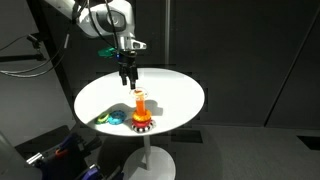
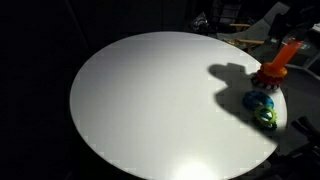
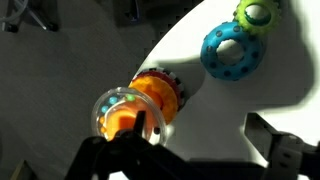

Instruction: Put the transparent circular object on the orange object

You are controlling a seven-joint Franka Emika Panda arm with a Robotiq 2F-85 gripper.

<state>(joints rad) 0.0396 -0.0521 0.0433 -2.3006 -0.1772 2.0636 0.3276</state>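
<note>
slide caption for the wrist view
Clear ring at the orange peg, blue ring and green ring beside it on the table.

**A dim robotics lab, looking like a test cell**

A robot arm (image 1: pixel 95 18) is reaching over a white round pedestal table (image 1: pixel 100 100), which is standing alone in front of black, curtain-like walls (image 1: pixel 250 40). Cables (image 1: pixel 30 58) are trailing along one side. Boxy equipment (image 1: pixel 50 150) is sitting low beside the table's foot. In an exterior view, more gear (image 2: pixel 235 15) is crowding the dark background behind the tabletop.
</note>
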